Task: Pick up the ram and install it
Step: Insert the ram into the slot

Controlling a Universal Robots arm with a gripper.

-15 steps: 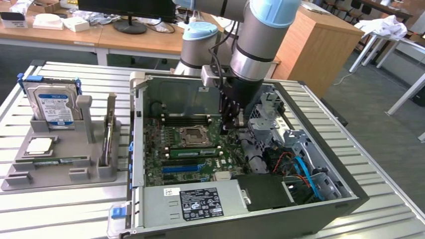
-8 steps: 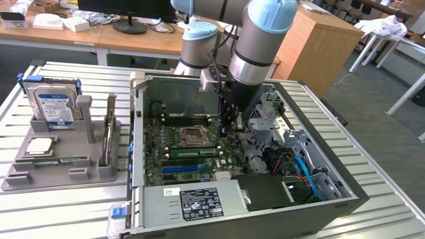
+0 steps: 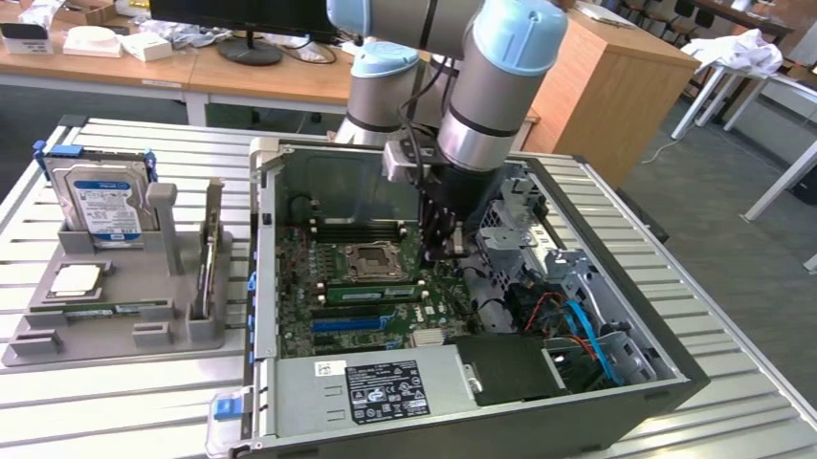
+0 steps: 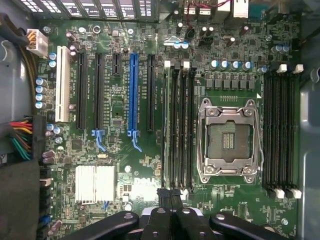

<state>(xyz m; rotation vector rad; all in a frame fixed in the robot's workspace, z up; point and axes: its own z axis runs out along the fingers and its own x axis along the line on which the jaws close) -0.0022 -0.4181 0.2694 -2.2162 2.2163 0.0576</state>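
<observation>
Ram (image 3: pixel 370 291) is where I look first: the green stick with its pale label stands on edge in a memory slot just beside the empty processor socket (image 3: pixel 362 258), inside the open computer case (image 3: pixel 664 382) on the slatted counter (image 3: pixel 728 325). The arm reaches down into the case, and its pincer (image 3: pixel 449 251) hangs low over the board near the end of that slot towards the exterior view's right. In the wrist view the two black fingers (image 4: pixel 161 200) sit pressed together with nothing between them, tips in line with the bank of slots next to the socket. I cannot tell from here whether the tips touch the stick's top edge. To my eye this is the seating stage, the stick placed but perhaps not locked. Done well, the push goes straight down, square on the top edge, with no sideways lean that could bend the board. The stick should end level along the slot with both end latches snapped in. The tips want to keep well off the socket's bare pins.
</observation>
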